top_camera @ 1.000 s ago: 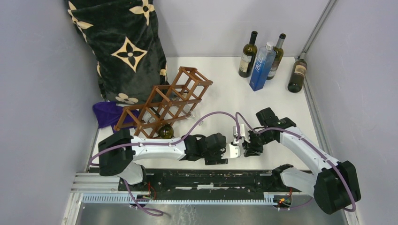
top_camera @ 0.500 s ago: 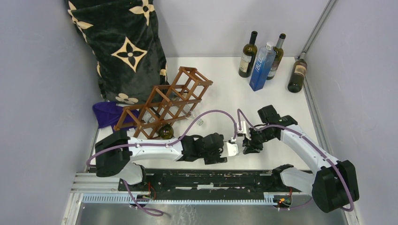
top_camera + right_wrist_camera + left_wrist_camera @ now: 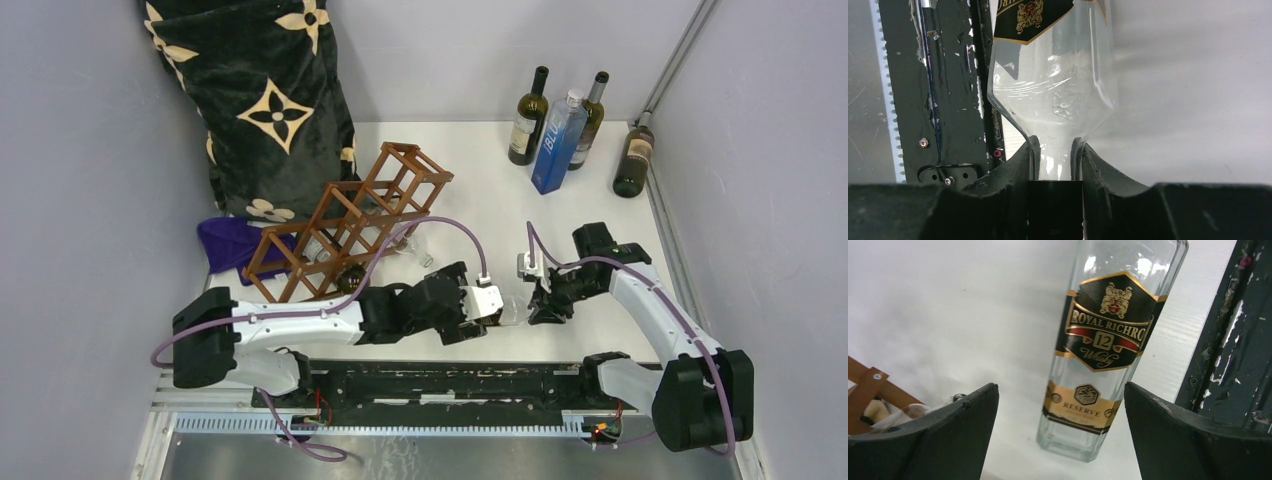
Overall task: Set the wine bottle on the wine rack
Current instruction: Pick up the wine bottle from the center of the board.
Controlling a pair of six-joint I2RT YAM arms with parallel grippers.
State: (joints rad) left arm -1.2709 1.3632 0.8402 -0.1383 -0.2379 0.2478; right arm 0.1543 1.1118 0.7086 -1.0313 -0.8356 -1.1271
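One clear glass whisky bottle (image 3: 1100, 335), black-and-gold label: right gripper (image 3: 1055, 152) pinches its neck, left gripper (image 3: 1060, 395) (empty) stands wide apart.

Bare table (image 3: 480, 190) between wine rack (image 3: 352, 212) and bottles (image 3: 560, 130)

Top cam: high behind my bases, looks down on whole table (image 3: 480, 180), far off. L wrist cam: looks past L fingers (image 3: 923, 440), close on bottle (image 3: 1098, 355) label, rack (image 3: 863, 385) corner at left. R wrist cam: past R fingers (image 3: 1013, 190), v. close on bottle neck. All 3 share bottle.
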